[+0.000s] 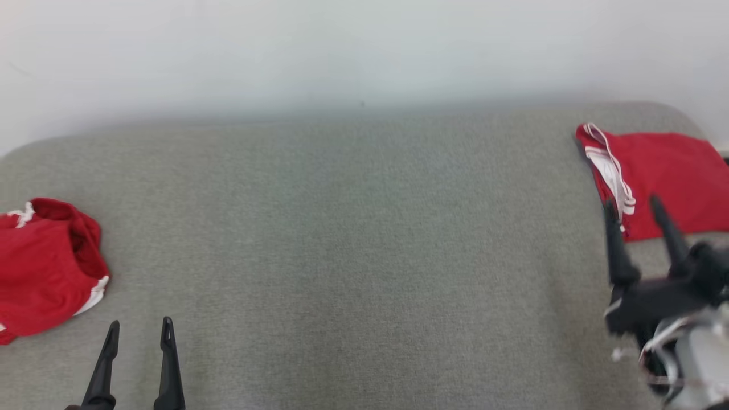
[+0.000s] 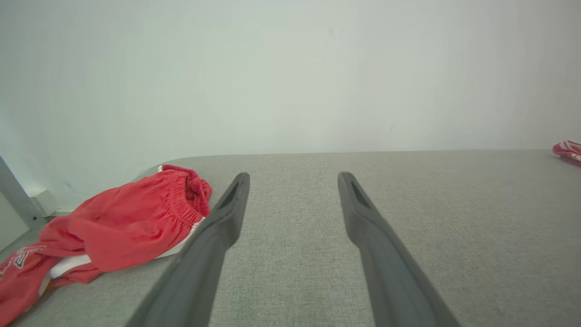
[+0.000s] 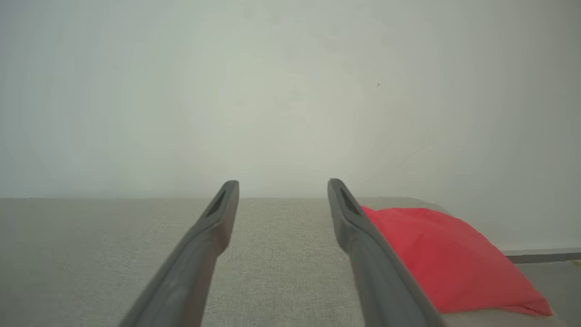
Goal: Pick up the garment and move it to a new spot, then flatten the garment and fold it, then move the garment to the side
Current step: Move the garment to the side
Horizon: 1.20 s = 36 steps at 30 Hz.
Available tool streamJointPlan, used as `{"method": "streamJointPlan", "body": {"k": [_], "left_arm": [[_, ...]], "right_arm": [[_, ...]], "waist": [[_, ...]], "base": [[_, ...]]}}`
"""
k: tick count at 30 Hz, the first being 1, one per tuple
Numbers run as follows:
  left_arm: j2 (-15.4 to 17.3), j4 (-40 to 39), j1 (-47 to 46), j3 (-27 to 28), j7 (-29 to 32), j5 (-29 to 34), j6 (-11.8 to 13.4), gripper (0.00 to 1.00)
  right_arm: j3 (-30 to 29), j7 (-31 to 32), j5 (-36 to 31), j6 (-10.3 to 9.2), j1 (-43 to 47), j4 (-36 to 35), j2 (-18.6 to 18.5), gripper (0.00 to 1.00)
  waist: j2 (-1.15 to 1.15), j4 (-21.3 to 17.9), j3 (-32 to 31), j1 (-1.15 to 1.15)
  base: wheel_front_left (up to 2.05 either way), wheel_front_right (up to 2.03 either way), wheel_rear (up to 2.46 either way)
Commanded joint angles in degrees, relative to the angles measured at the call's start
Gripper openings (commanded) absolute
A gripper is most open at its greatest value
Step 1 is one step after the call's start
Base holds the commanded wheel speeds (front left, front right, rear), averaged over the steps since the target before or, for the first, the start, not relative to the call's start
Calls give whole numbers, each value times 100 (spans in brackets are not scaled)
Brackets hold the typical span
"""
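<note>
A crumpled red garment (image 1: 48,265) with white trim lies at the left edge of the grey padded table (image 1: 364,228); the left wrist view shows its elastic waistband (image 2: 122,227) bunched up. My left gripper (image 1: 140,326) is open and empty, low at the front, just right of that garment (image 2: 294,176) and apart from it. A second red garment (image 1: 660,176), folded flat with white stripes along one edge, rests at the far right. My right gripper (image 1: 632,203) hovers open and empty at that garment's near left corner (image 3: 283,183), with the folded cloth (image 3: 435,254) beside its right finger.
A pale wall (image 1: 364,51) runs behind the table's far edge. The table's corners are rounded. A grey metal post (image 2: 16,195) stands off the table's left end. A corner of the folded garment (image 2: 567,150) peeks in at the right of the left wrist view.
</note>
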Motion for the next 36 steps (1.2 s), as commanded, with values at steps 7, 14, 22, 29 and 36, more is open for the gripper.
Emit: {"method": "streamJointPlan", "body": {"k": [7,14,22,29,36], "left_arm": [[-51,145,131,40,-18,20,-31,100],[-75,258,174,94,-18,16,-53,100],[-13,431,215,145,-17,119,-53,100],[74,687,184,107,-17,186,-59,100],[180,759,147,36,-17,121,-111,100]], "right_arm": [[-508,-25,-482,-14,1132,-767,697,100],[-564,-25,-709,-14,1807,-1052,1316,100],[-548,-25,-1069,-14,2310,-1282,1692,100],[-550,-25,-1277,-14,2471,-1311,1809,100],[-541,-25,-1419,-14,2499,-1308,1835,100]], "waist": [[1,188,-413,1],[1,152,-533,1],[1,89,-625,1],[1,65,-670,1],[1,71,-746,1]], "base": [[0,0,0],[0,0,0],[0,0,0],[0,0,0],[0,0,0]]}}
